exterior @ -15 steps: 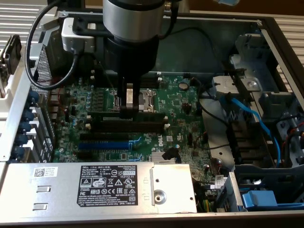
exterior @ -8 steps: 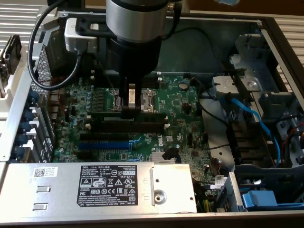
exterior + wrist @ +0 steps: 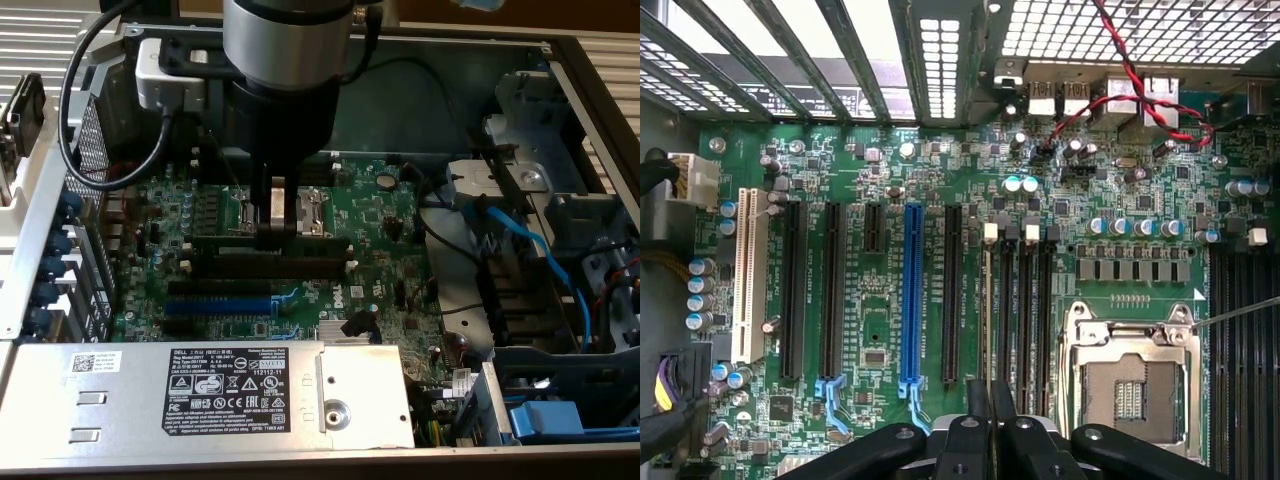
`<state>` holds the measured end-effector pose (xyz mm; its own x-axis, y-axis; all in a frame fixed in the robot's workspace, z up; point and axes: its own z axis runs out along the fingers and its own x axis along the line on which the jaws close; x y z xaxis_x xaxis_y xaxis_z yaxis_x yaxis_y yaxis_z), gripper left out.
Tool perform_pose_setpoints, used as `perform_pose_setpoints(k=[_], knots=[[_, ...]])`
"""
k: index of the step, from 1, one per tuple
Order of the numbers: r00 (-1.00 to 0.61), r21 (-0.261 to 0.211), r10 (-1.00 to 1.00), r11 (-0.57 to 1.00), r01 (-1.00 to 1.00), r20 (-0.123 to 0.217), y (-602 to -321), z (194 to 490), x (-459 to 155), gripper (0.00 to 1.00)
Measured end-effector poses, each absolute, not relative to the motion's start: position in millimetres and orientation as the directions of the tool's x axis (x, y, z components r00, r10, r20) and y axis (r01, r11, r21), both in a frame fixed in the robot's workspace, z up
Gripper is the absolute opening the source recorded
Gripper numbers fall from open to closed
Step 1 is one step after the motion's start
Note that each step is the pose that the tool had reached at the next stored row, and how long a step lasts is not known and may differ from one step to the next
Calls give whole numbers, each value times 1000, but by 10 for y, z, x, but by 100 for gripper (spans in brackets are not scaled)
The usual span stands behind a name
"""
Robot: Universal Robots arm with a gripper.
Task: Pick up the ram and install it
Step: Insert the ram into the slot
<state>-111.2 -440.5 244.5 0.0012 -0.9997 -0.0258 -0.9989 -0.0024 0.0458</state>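
Inside the open computer case [image 3: 455, 95], the gripper [image 3: 277, 228] holds the ram [image 3: 318, 243] at the memory slots [image 3: 1025, 300].
The green motherboard [image 3: 385, 235] lies flat in the case. Beside the processor socket [image 3: 1135, 385], the gripper's fingers are clamped close on the ram. It stands on its long edge, lined up along one black slot. I cannot tell whether it is fully seated.

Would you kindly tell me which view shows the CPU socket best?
The wrist view: the CPU socket sits nearly whole, seen from above. In the exterior view the pincer hides its middle.
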Motion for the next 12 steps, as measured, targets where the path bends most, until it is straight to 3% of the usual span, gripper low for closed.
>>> perform_pose_setpoints(k=[12], knots=[[2, 12, -1000, -2, -1000, -26, -4404, 2434, -1161, 12]])
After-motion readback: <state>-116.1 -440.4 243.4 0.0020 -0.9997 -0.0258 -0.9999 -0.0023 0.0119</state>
